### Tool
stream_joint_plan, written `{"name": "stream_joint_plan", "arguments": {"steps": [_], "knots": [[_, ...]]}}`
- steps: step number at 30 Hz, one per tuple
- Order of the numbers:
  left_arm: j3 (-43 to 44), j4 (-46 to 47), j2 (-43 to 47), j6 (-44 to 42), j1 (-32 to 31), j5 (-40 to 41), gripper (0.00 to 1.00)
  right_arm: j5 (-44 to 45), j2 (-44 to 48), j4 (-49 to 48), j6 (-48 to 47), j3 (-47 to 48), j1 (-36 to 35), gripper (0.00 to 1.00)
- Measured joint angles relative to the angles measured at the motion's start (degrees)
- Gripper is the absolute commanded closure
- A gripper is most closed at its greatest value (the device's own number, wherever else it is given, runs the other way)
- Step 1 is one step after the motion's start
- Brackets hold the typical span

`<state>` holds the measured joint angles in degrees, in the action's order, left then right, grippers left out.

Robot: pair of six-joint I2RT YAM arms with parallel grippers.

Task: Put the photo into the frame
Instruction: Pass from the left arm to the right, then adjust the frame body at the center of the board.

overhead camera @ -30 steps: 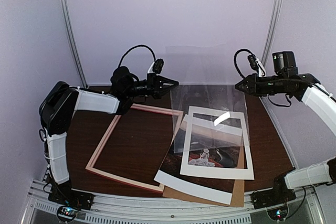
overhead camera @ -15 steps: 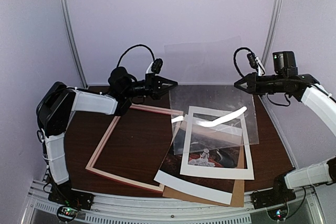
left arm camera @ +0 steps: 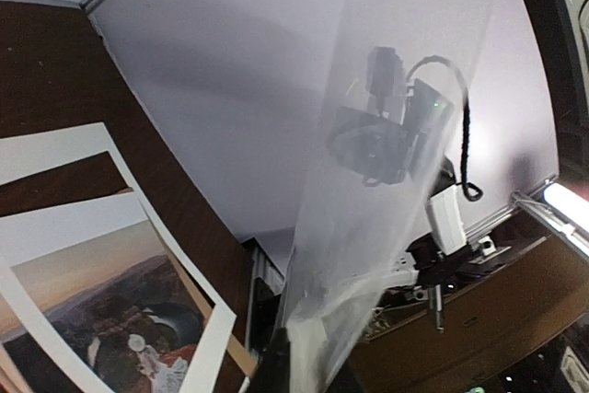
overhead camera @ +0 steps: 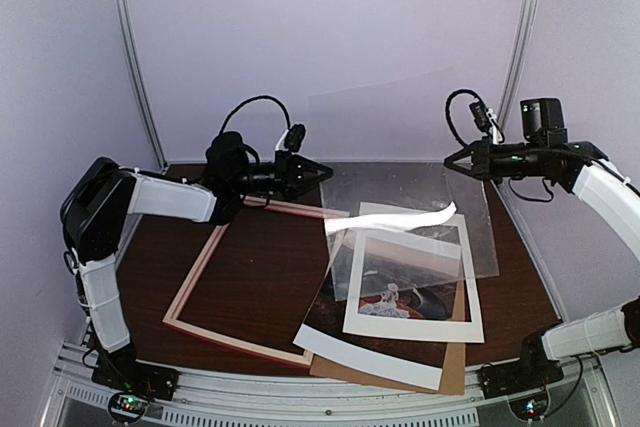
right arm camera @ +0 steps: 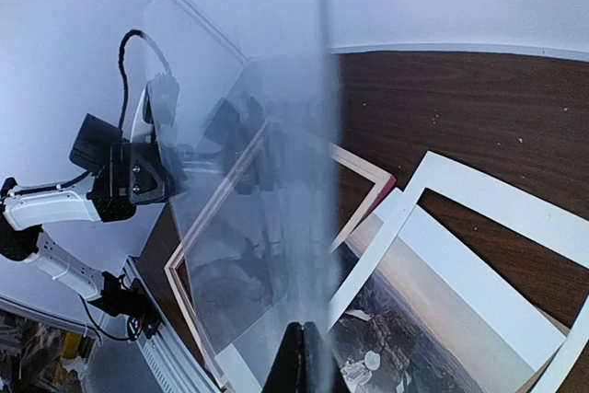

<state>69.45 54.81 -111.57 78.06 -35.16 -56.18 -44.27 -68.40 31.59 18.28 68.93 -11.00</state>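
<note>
The photo point(overhead camera: 400, 282) lies flat on the right half of the table, partly covered by a white window mat point(overhead camera: 470, 287). The pink frame point(overhead camera: 205, 262) lies empty to its left. Above them a clear sheet point(overhead camera: 400, 137) hangs tilted between both arms. My left gripper point(overhead camera: 327, 172) is slightly open at the sheet's left edge, and my right gripper point(overhead camera: 447, 161) is shut on its right edge. The left wrist view shows the sheet point(left arm camera: 386, 181) rising from my left gripper point(left arm camera: 299, 356), with the photo point(left arm camera: 110, 310) below. The right wrist view shows my right gripper point(right arm camera: 306, 338) pinching the sheet point(right arm camera: 248, 255) over the frame point(right arm camera: 359, 165) and photo point(right arm camera: 433, 319).
A brown backing board point(overhead camera: 455, 372) lies under the photo near the front edge. The lilac back wall stands close behind both grippers. Metal rails run up the walls at left and right.
The clear sheet has kept about the same tilt, its far edge still about as high against the back wall. My right gripper has closed on it. The left gripper has dropped slightly to the left.
</note>
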Motion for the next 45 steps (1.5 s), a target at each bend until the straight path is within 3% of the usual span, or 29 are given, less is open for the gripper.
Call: {"name": "stream_joint_plan", "arguments": {"steps": [3,5,8,13,18,23,27,36,45], "knots": [[-1.55,-13.53,4.11,-8.15,1.60,2.08,0.40,0.63,0.37,0.42,1.22,0.00,0.92,1.00],[-1.03,-27.28,7.80,-16.92,3.34,6.60,0.33,0.92,0.61,0.70,1.81,0.00,1.42,1.00],[2.97,-49.48,12.39,-30.51,4.72,19.96,0.21,1.97,1.16,1.95,2.60,0.00,1.46,1.00],[9.60,-75.54,15.89,-46.53,5.49,46.25,0.16,2.58,2.49,3.65,3.48,0.00,1.46,1.00],[12.90,-90.97,9.99,-53.79,9.18,61.66,0.14,2.19,3.74,5.18,4.76,0.39,1.40,1.00],[12.94,-99.65,-0.09,-56.61,13.46,69.37,0.15,1.36,4.07,5.64,5.57,1.81,1.22,1.00],[12.98,-103.25,-3.85,-57.68,14.95,71.91,0.27,0.50,4.00,5.53,5.99,1.90,0.98,1.00],[13.68,-103.71,-4.57,-59.34,15.69,68.22,0.56,0.37,3.85,5.51,6.16,1.84,0.72,1.00],[6.27,-95.80,-1.49,-57.94,15.98,62.25,0.71,0.66,2.64,6.43,6.10,1.86,0.72,1.00]]}}
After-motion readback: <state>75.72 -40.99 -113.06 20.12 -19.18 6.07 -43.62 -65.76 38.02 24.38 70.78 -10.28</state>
